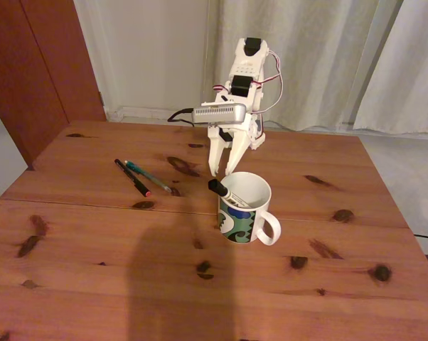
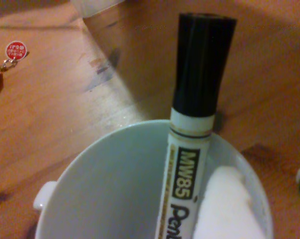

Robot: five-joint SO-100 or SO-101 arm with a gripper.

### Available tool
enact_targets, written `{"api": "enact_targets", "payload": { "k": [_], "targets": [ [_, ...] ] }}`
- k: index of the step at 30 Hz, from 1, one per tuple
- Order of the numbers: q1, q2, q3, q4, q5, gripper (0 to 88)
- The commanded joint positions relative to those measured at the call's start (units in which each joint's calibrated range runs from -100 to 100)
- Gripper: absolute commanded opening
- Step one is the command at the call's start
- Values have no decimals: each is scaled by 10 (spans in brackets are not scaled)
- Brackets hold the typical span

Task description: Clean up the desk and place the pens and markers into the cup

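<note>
- Nearest the fixed camera, bare counter (image 1: 200, 298) is seen, pine with dark knots.
- Marker (image 1: 227, 193) is leaned in the cup (image 1: 244, 213), cap up-left.
- Claw (image 1: 224, 172) is hung just above the marker, fingers nearly shut, empty.
- Black pen (image 1: 132, 177) and teal pen (image 1: 148, 177) are laid to its left, slanted; curtains are seen behind.
</note>
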Motion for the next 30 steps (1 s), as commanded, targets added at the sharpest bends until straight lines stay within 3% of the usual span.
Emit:
{"api": "enact_targets", "payload": {
  "k": [1,7,10,16,30],
  "targets": [
    [-4,-5,-41,-12,-1,105],
    [-4,1,-114,-12,-40,8],
    [1,3,-147,-12,-47,5],
    [52,3,-151,-6,11,5],
    [82,1,-151,-9,65,5]
  ]
}}
